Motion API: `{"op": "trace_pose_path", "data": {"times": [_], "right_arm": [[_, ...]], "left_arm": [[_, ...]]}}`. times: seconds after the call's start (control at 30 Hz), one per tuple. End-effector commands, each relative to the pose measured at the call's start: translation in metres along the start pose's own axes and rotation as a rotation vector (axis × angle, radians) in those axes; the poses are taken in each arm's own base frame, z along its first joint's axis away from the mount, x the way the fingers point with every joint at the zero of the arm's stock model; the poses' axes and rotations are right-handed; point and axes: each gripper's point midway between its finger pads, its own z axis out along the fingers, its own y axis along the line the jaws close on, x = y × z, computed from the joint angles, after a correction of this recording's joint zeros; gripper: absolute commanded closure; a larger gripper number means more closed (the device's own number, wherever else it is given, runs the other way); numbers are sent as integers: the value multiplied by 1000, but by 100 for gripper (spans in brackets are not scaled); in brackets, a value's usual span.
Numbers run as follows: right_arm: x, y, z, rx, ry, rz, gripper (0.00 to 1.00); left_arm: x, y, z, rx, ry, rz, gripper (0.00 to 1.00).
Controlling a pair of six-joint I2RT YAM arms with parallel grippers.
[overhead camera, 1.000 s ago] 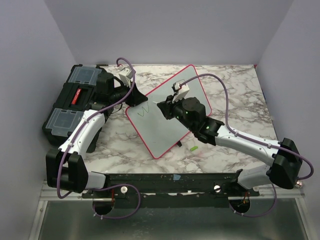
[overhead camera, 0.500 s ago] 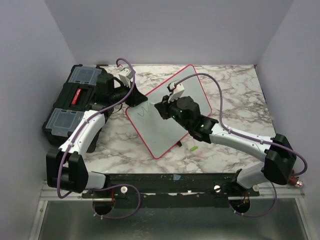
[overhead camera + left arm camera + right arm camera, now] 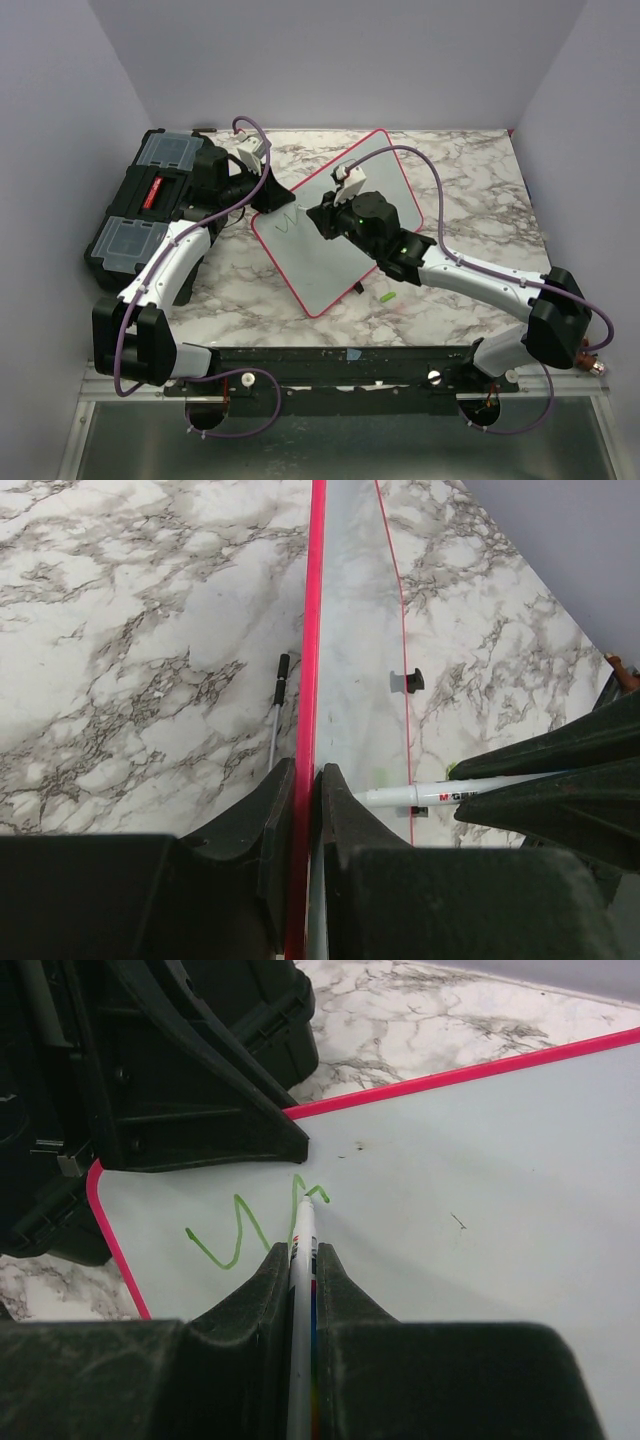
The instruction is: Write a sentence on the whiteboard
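Top external: the right end effector (image 3: 322, 212) has slid a little left and far over the board (image 3: 330, 275) in the last second, and the arm's elbow has drawn in with it. The green lettering (image 3: 240, 1228) has grown. It was a zigzag "w"; now there is a further upstroke and a small hook beside it. Judged: the first word is barely begun and most of the sentence is left to write.

Right wrist: jaws closed on the marker (image 3: 301, 1260), with its tip on the board at the newest stroke. The left end effector (image 3: 305, 780) is unmoved, clamped on the board's red rim at the far-left corner to steady it. The board lies aslant mid-desk (image 3: 470, 180), just right of the toolbox (image 3: 140, 215).

Hard to make out:
- From above, the right end effector covers the marker tip and the newest stroke.
- The left wrist sees the board nearly edge-on, so nothing is legible there.
- The gripped corner is lifted, not flat.
- A thin rod (image 3: 277, 705) with a black end lies on the desk beside the rim; what it is stays unclear.
- A small green piece (image 3: 387, 297) sits by the board's near edge, possibly a cap, too small to be sure.
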Motion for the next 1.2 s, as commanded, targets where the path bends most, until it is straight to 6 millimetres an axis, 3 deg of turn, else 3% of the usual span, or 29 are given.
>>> {"op": "trace_pose_path", "data": {"times": [0.0,0.23,0.4,0.9,1.17], "right_arm": [[16,2,-5,-28,66,-7,99],[24,-10,-12,23,89,-16,99],[19,-18,-10,74,78,-29,99],[-3,-18,5,106,42,-51,99],[0,-16,8,99,52,-55,100]], "left_arm": [[-17,-9,-2,6,-45,78,100],[-18,-11,-2,8,-45,83,100],[-18,-11,-2,8,-43,85,100],[-16,-14,-3,13,-34,92,100],[-16,-14,-3,13,-33,96,100]]}}
